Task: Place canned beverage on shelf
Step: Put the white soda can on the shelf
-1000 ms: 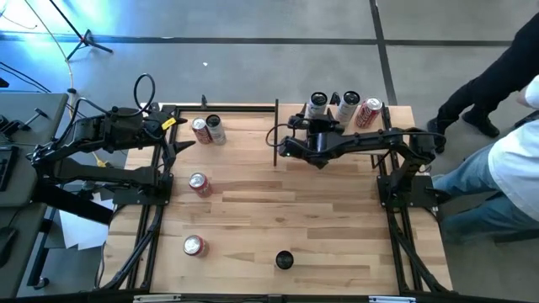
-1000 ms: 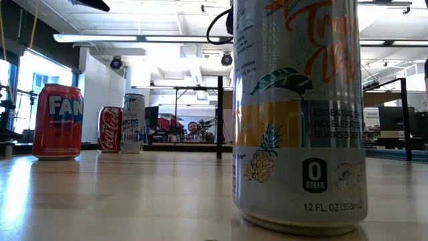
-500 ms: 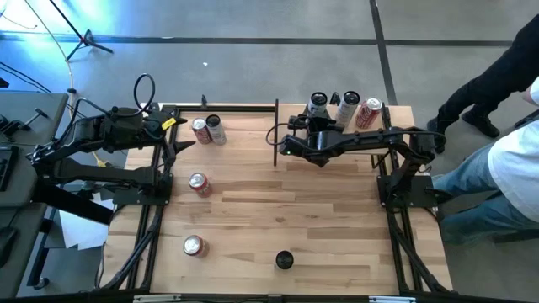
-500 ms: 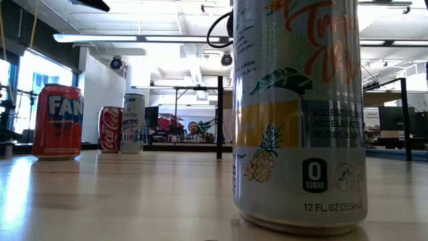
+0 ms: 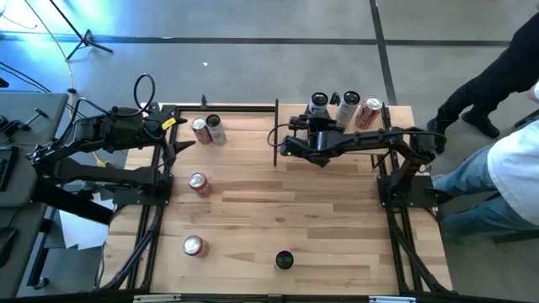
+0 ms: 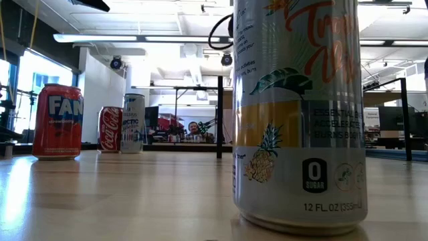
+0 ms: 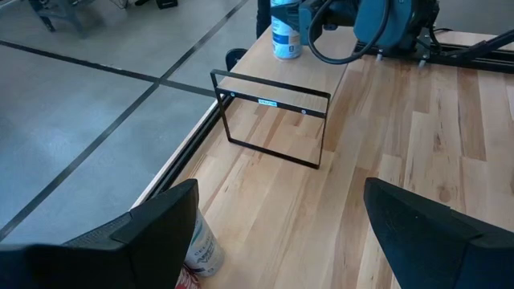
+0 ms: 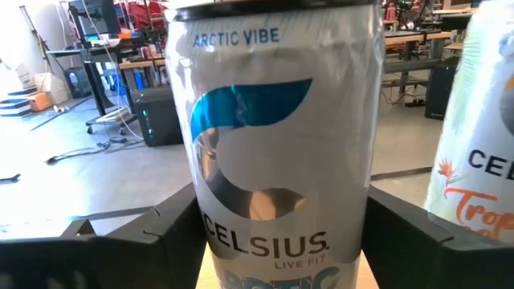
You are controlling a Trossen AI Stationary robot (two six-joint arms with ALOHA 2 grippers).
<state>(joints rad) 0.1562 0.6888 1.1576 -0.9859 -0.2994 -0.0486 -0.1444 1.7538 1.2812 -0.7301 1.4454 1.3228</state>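
Two dark fingers of right gripper [image 8: 277, 241] pressed to slim glossy silver-and-blue aluminium can [image 8: 277, 136], narrower than before. Left gripper [image 7: 277, 233] parked, fingers apart, empty.

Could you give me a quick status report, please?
Left gripper open, parked left. Right gripper astride Celsius can, far edge. Shelf under it, nothing between.

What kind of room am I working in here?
Probably a robotics lab or workshop: polished concrete floor, rows of workbenches with equipment behind the Celsius can, exposed ceiling lights, and a person seated at a desk beyond the table.
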